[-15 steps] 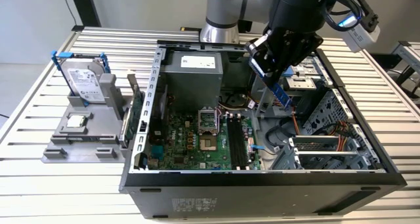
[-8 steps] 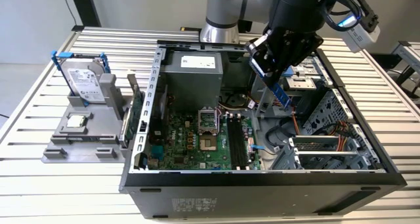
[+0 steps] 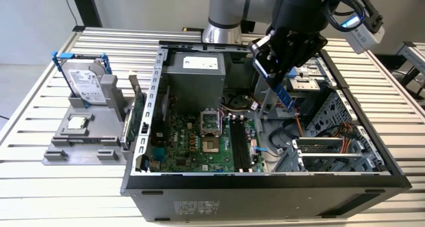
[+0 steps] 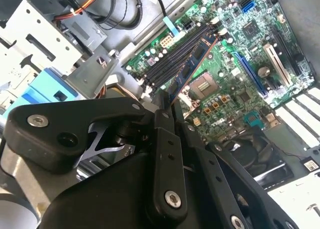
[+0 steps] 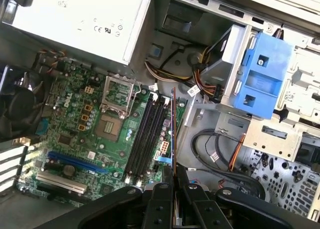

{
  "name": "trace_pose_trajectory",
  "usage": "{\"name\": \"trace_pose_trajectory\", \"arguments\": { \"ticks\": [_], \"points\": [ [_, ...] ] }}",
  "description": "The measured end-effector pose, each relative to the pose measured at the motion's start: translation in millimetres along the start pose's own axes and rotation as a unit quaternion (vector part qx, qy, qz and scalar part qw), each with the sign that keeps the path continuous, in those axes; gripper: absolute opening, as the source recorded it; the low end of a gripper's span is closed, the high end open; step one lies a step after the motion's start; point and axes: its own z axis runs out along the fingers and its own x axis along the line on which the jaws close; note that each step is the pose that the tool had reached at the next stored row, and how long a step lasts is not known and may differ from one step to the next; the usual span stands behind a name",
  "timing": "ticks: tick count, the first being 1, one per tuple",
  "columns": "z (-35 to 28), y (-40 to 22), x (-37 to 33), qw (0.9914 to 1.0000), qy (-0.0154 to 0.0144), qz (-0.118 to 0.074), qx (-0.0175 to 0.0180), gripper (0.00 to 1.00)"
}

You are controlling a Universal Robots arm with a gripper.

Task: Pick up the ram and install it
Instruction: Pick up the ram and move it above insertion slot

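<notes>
Clamping the ram near the middle of its length: gripper jaws are closed on its flat faces, and the stick pokes out past the fingertips with both ends in air. The exterior view has it tilted above the open case, well clear of the motherboard. In the first wrist view it's edge-on, roughly lined up along the black memory slots beside the CPU socket, not touching them.

Handling guess: light, thin, stiff board with no real flex, but fragile. Edge contacts and chips won't like pressure or scraping. A mid-length grip across the faces looks sane. Both ends stick out though, so the stick could pivot in the pads if nudged. Can't tell if the pads sit on chips or bare board, probably board.
</notes>
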Motion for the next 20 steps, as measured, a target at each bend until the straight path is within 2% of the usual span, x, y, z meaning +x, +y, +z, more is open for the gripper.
{"name": "trace_pose_trajectory", "arguments": {
  "ticks": [9,20],
  "points": [
    [0.0,0.0,0.0,0.99993,-0.0004,0.012,0.0004,0.00],
    [0.1,0.0,0.0,0.99926,-0.0012,0.038,0.0010,0.00]
  ]
}}
